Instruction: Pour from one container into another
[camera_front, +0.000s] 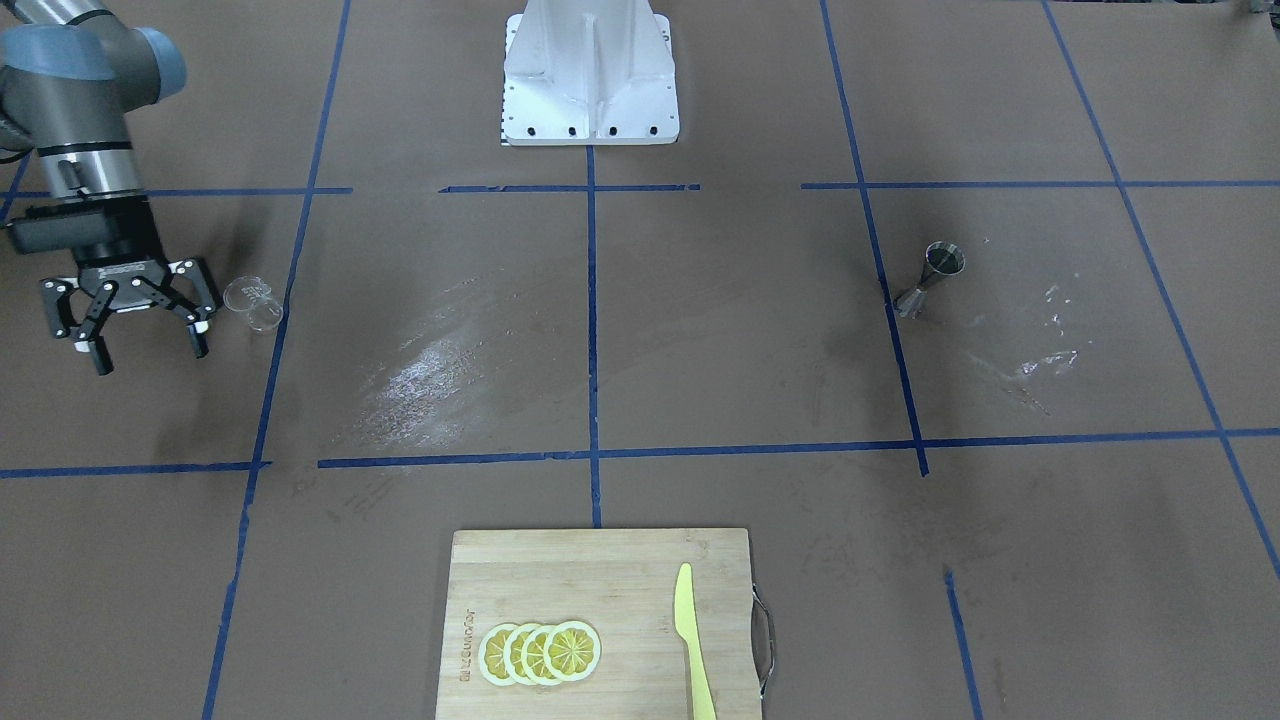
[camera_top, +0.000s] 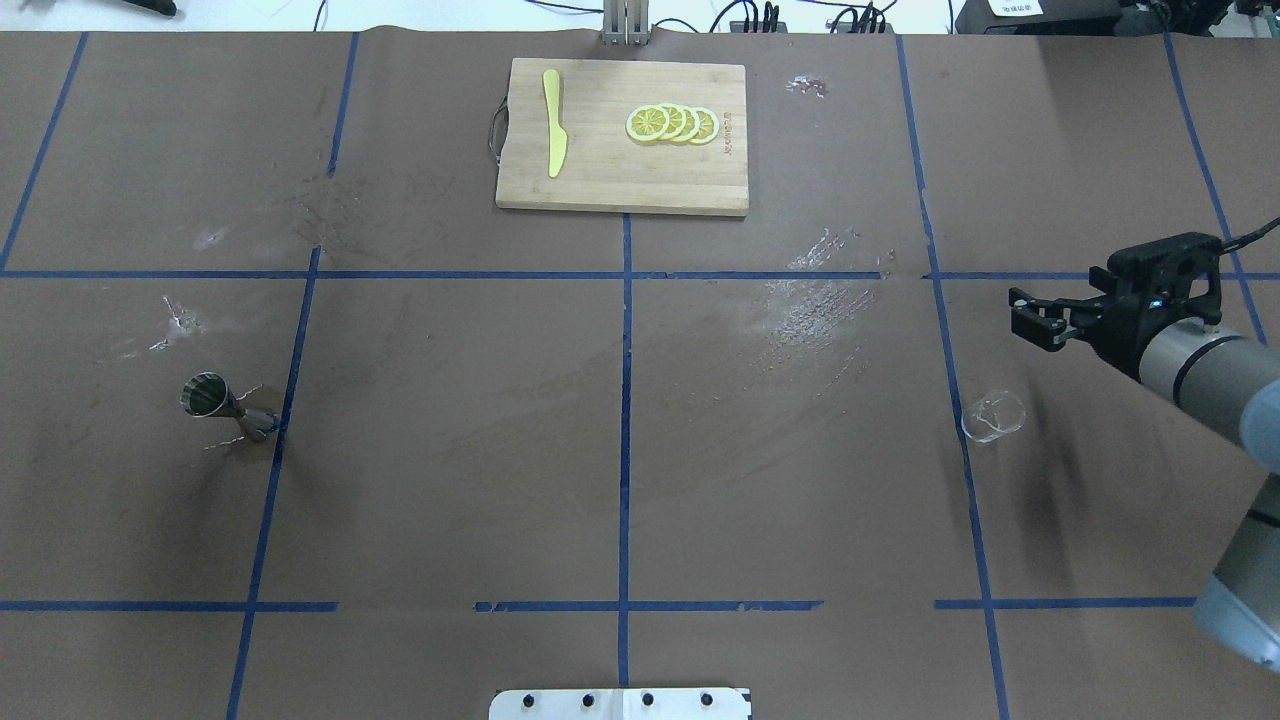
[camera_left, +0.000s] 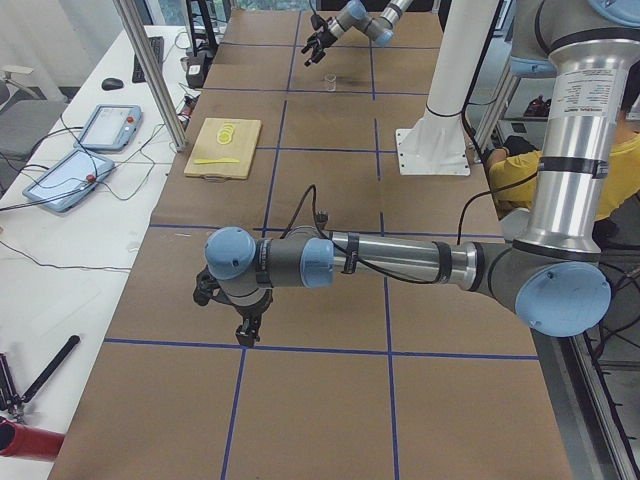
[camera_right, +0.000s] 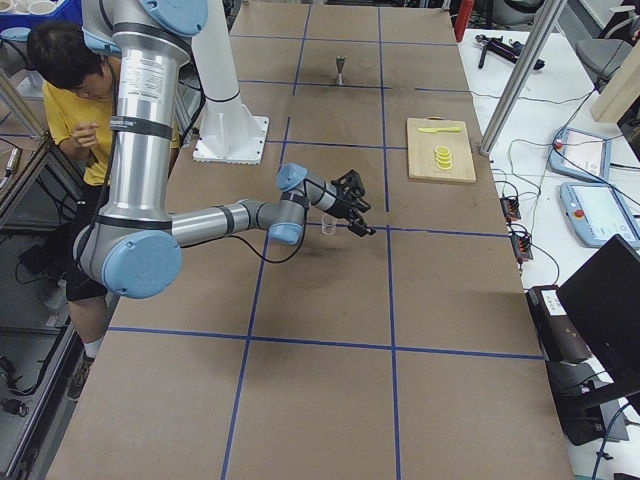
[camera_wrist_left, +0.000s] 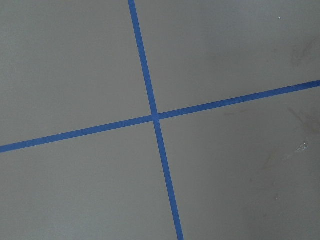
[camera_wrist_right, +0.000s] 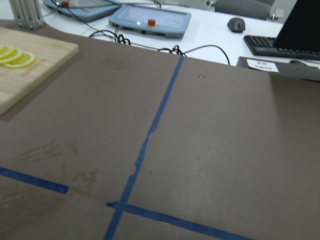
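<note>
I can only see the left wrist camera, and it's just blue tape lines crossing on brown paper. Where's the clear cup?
Observer: The clear cup stands close to the right gripper, on the robot's right side. Nothing is holding it.
Operator: Is that gripper open?
Observer: Yes, it's wide open, with nothing in it.
Operator: And where's the shiny thing to pour into?
Observer: The metal jigger stands far from the cup, over on the robot's left side.
</note>
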